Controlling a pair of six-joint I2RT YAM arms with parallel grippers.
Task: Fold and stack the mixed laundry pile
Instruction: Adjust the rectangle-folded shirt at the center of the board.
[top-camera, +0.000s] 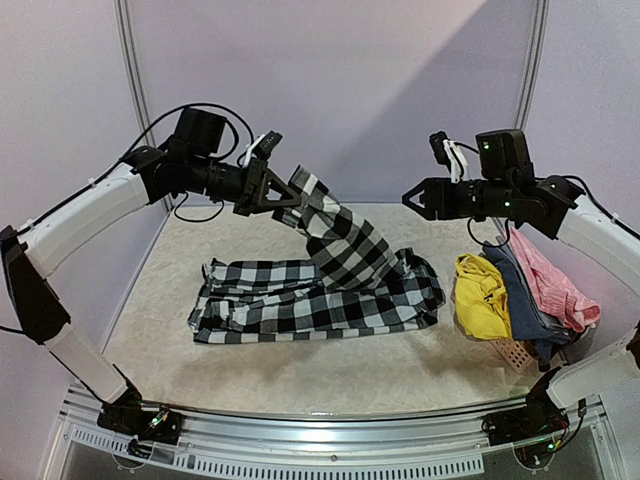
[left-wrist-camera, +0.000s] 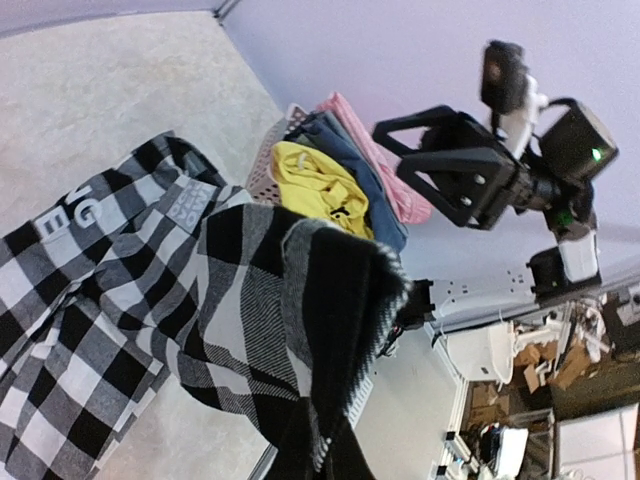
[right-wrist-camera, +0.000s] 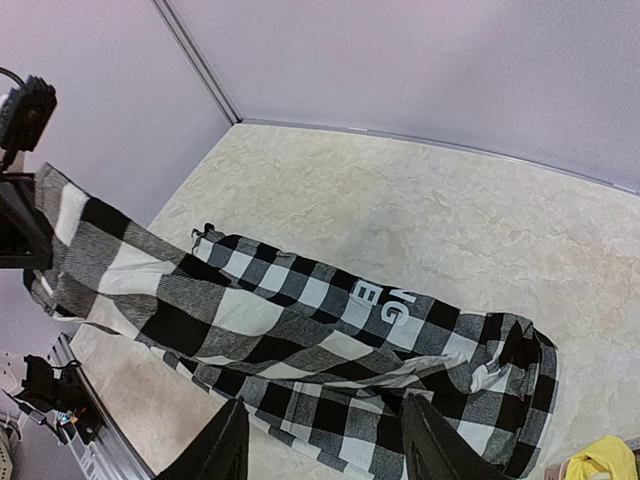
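The black-and-white checked shirt lies spread on the table, one end lifted up to the left. My left gripper is shut on that raised end, high above the table; in the left wrist view the cloth hides the jaws. My right gripper is open and empty in the air right of the shirt; its fingers frame the shirt from above. The yellow, blue-grey and pink garments are piled in the basket at the right.
The salmon perforated basket stands at the right front of the table, under the garments. Pale walls and a metal corner post close the back and sides. The beige tabletop runs to the metal front rail.
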